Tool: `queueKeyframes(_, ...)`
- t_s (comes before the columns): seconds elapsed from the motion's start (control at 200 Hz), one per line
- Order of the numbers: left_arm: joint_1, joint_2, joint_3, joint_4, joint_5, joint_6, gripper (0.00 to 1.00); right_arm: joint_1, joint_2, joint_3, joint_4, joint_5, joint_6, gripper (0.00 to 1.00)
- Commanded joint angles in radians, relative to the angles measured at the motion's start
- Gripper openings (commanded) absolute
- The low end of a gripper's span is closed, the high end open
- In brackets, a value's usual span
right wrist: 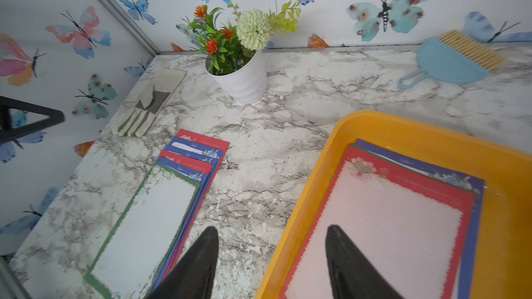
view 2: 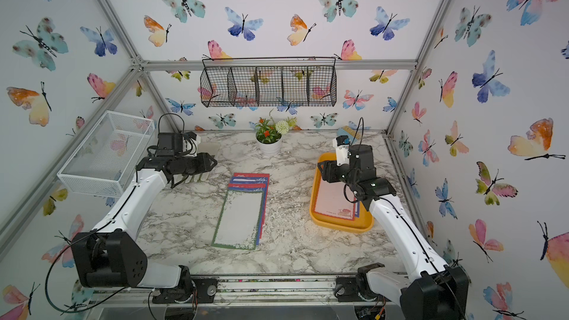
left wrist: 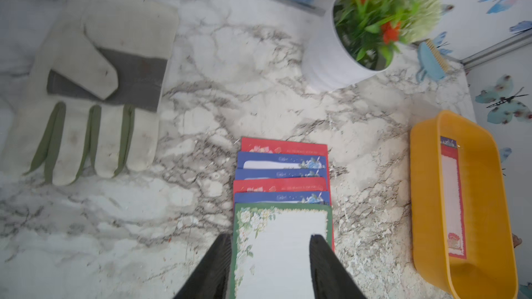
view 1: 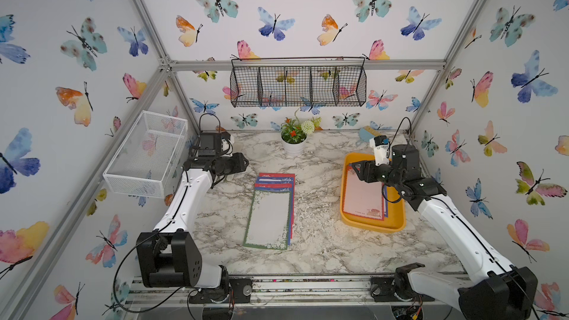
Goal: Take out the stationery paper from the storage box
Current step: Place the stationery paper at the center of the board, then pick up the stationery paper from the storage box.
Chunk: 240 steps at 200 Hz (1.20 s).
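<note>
Black fingers of the right gripper (right wrist: 271,228) fill the near edge of my right wrist view. They are spread apart with nothing held between them. One finger hangs over the bare table (right wrist: 288,96) and its partner over the sheets in the storage box (right wrist: 313,174), with the box's wall running between the two. Neither finger touches anything.

From above, I see the yellow-orange box standing on the right side of the table. Inside it lies the stationery paper (right wrist: 388,225). A red-bordered sheet with a pale pink centre is on top, and a blue-bordered sheet (right wrist: 426,168) shows past its edges from underneath.

More sheets lie in a fanned stack (view 1: 272,210) at the middle of the table, well apart from the box. A green-bordered sheet (left wrist: 282,248) tops the stack, with blue and red borders stepping out behind it.

At the back left, my left gripper (left wrist: 270,235) hovers near a work glove (left wrist: 86,90), its fingers also apart and empty.

A white pot (view 1: 293,147) at the back centre holds artificial flowers. A white wire-mesh basket (view 1: 147,155) hangs on the left wall, and a black wire basket (view 1: 298,86) with compartments hangs on the back wall. A blue brush (right wrist: 449,61) lies at the back right.
</note>
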State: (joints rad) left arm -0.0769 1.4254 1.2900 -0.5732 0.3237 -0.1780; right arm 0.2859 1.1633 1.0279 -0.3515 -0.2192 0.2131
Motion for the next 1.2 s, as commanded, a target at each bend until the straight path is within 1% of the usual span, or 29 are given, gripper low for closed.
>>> queueKeyframes(0.0, -0.149, 0.025, 0.092, 0.141, -0.060, -0.008, 0.48, 0.003, 0.006, 0.030, -0.060, 0.143, -0.017, 0.57)
queueKeyframes(0.14, -0.335, 0.108, 0.180, 0.244, -0.089, 0.001, 0.48, 0.000, 0.006, 0.030, -0.079, 0.232, -0.025, 0.51)
queueKeyframes(0.235, -0.447, 0.193, 0.252, 0.264, -0.081, 0.018, 0.49, -0.004, 0.006, 0.028, -0.095, 0.267, -0.023, 0.48)
queueKeyframes(0.325, -0.521, 0.286, 0.322, 0.263, -0.061, 0.018, 0.49, -0.007, 0.001, 0.019, -0.107, 0.293, -0.013, 0.46)
queueKeyframes(0.395, -0.558, 0.349, 0.364, 0.263, -0.035, 0.003, 0.50, -0.012, -0.009, 0.001, -0.100, 0.319, -0.003, 0.43)
queueKeyframes(0.551, -0.609, 0.477, 0.424, 0.265, 0.053, -0.048, 0.51, -0.040, -0.023, -0.060, -0.058, 0.342, 0.007, 0.35)
queueKeyframes(0.716, -0.647, 0.564, 0.415, 0.284, 0.109, -0.083, 0.51, -0.078, -0.031, -0.127, 0.002, 0.329, 0.034, 0.26)
queueKeyframes(0.776, -0.647, 0.565, 0.396, 0.295, 0.126, -0.112, 0.51, -0.098, -0.018, -0.149, 0.013, 0.330, 0.037, 0.25)
queueKeyframes(0.791, -0.647, 0.591, 0.391, 0.297, 0.135, -0.115, 0.51, -0.104, -0.014, -0.154, 0.015, 0.329, 0.037, 0.25)
queueKeyframes(0.826, -0.647, 0.602, 0.379, 0.307, 0.150, -0.127, 0.51, -0.119, -0.003, -0.168, 0.022, 0.324, 0.041, 0.25)
queueKeyframes(0.836, -0.647, 0.604, 0.376, 0.309, 0.183, -0.130, 0.51, -0.125, -0.001, -0.172, 0.024, 0.324, 0.044, 0.25)
queueKeyframes(0.851, -0.647, 0.608, 0.371, 0.312, 0.203, -0.139, 0.51, -0.133, 0.004, -0.178, 0.028, 0.320, 0.047, 0.25)
queueKeyframes(0.986, -0.647, 0.631, 0.323, 0.361, 0.288, -0.210, 0.51, -0.208, 0.029, -0.240, 0.079, 0.267, 0.070, 0.28)
queueKeyframes(1.071, -0.647, 0.644, 0.309, 0.378, 0.317, -0.235, 0.52, -0.241, 0.043, -0.274, 0.109, 0.253, 0.080, 0.30)
queueKeyframes(1.196, -0.653, 0.658, 0.298, 0.377, 0.326, -0.236, 0.52, -0.269, 0.083, -0.299, 0.126, 0.232, 0.075, 0.32)
